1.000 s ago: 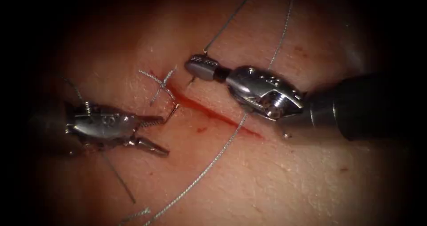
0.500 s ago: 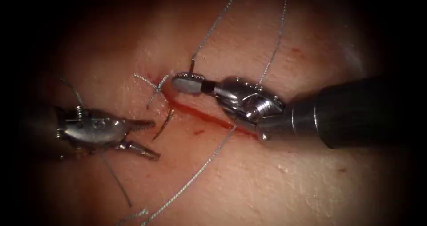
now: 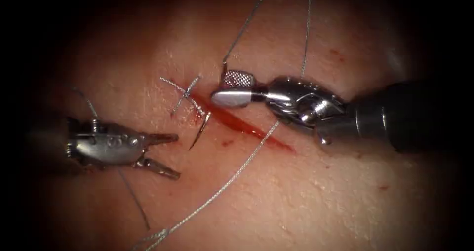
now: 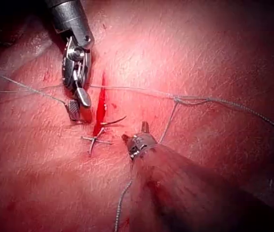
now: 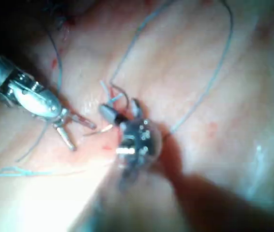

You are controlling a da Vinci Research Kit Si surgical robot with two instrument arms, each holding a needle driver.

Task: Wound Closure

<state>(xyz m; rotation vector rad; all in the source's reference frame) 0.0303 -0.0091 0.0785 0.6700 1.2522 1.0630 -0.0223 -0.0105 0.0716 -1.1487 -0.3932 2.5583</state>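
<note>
The curved needle is in the tissue [image 3: 276, 196] across the upper end of the red cut [image 3: 247, 126]. Its tip [image 3: 200, 130] sticks out on the left side of the cut, and its tail [image 3: 224, 68] stands up on the right side with thread running upward. My right tool [image 3: 220, 89] lies just right of the tail, jaws open, holding nothing. My left tool [image 3: 174, 156] rests left of the cut, open and empty, its upper jaw close to the needle tip. The needle tip [image 4: 114, 120] and right tool [image 4: 78, 104] are seen in the left wrist view, and the left tool [image 5: 74, 129] in the right wrist view.
A tied stitch [image 3: 182, 94] with short cut ends sits at the cut's upper end. A long thread [image 3: 232, 178] runs from the top, behind the right tool, across the cut to the lower left. Red fluid fills the cut.
The right tool, shut on the needle near its tail, turned it so the tip came further out on the left side. It then opened and let go. The left tool drew back slightly.
</note>
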